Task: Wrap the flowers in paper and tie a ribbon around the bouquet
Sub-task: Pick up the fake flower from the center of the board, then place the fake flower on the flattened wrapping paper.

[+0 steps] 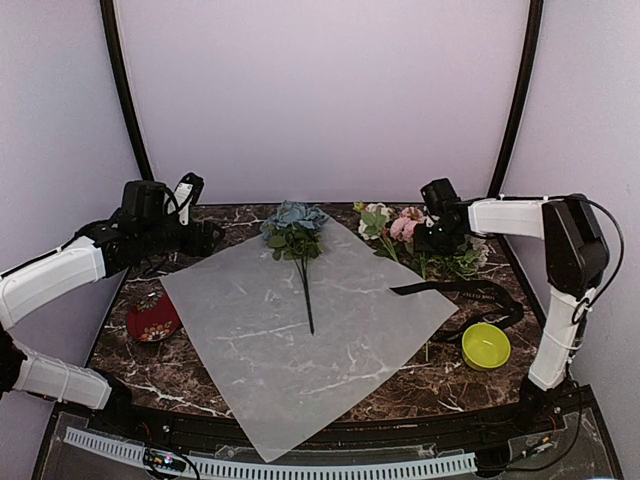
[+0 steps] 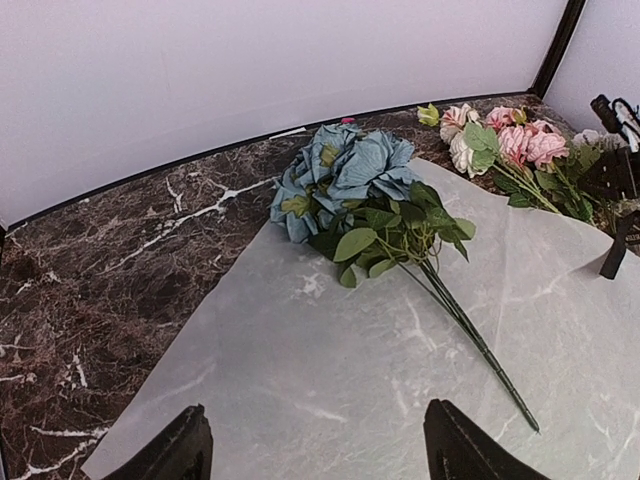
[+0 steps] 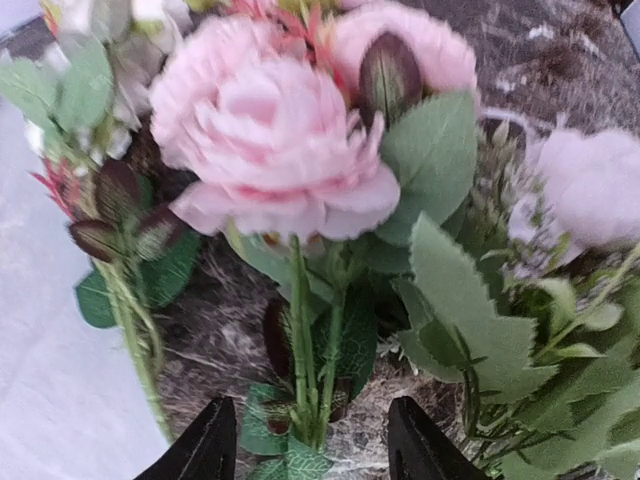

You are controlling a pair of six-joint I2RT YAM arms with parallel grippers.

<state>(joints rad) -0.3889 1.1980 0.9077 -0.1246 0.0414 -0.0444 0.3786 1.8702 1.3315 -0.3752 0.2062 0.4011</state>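
Paper (image 1: 300, 340), frosted and translucent, lies as a diamond on the marble table (image 1: 420, 385). Blue flowers (image 1: 295, 220) rest at its far corner, thin stems pointing inward. Pink flowers (image 3: 270, 140) lie off its right side, their stems between the part-spread fingers of the right gripper (image 3: 310, 435). The black ribbon (image 1: 460, 288) trails nearby. The left gripper (image 2: 315, 430) gapes wide above the sheet.

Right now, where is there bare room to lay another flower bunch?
The near half of the paper, below the stems of the blue flowers, is free; so is its left side toward the red bowl. The right is crowded: pink flowers, ribbon, yellow bowl.
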